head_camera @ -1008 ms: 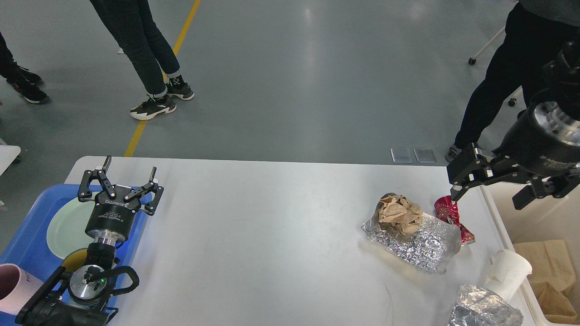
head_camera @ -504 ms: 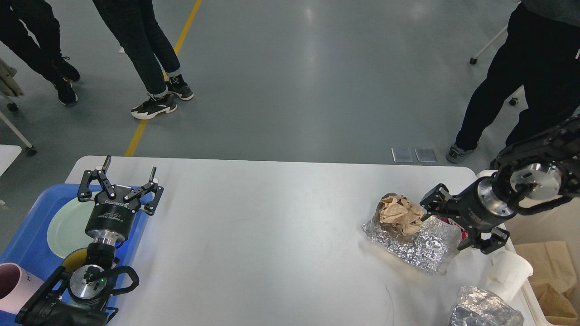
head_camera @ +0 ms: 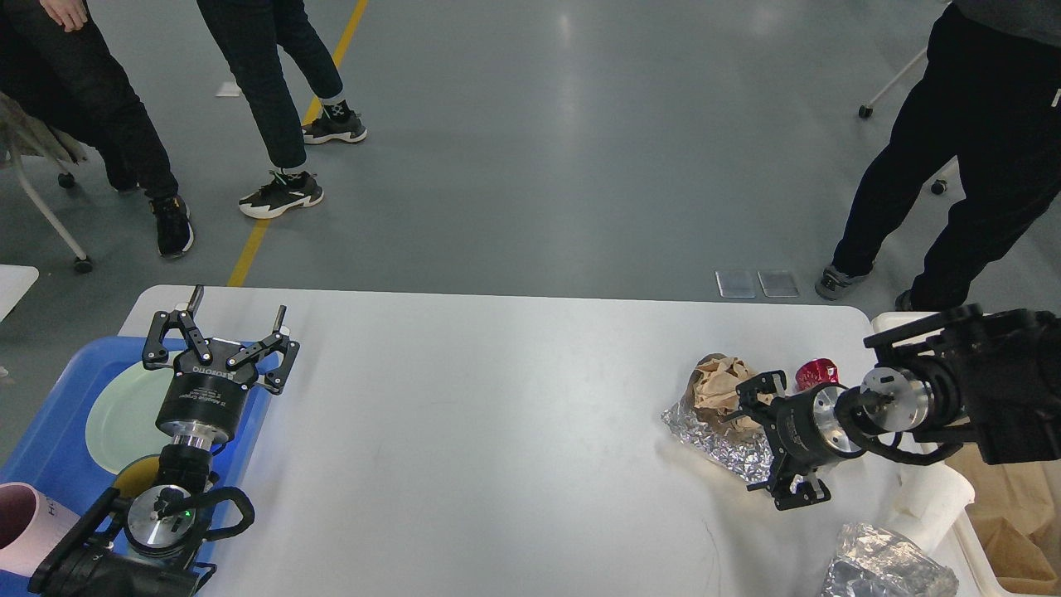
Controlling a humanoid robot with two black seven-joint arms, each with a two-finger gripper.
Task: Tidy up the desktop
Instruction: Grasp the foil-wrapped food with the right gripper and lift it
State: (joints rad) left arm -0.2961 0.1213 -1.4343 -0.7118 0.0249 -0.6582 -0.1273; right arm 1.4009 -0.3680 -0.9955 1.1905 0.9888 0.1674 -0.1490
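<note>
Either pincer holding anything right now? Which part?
Left pincer is open over the blue plastic tray, holding nothing. Right pincer is at the crumpled silver foil sheet; whether it grips it cannot be told.

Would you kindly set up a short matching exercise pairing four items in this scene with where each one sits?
Column one:
1. pale green plate
2. crumpled brown paper
3. white paper cup
4. red wrapper

Column two:
A. lying on its side at the desktop's right edge
B. in the blue tray
C. beyond the right gripper, near the far right corner
D. on top of the foil sheet

Pairs: 1-B, 2-D, 3-A, 4-C
</note>
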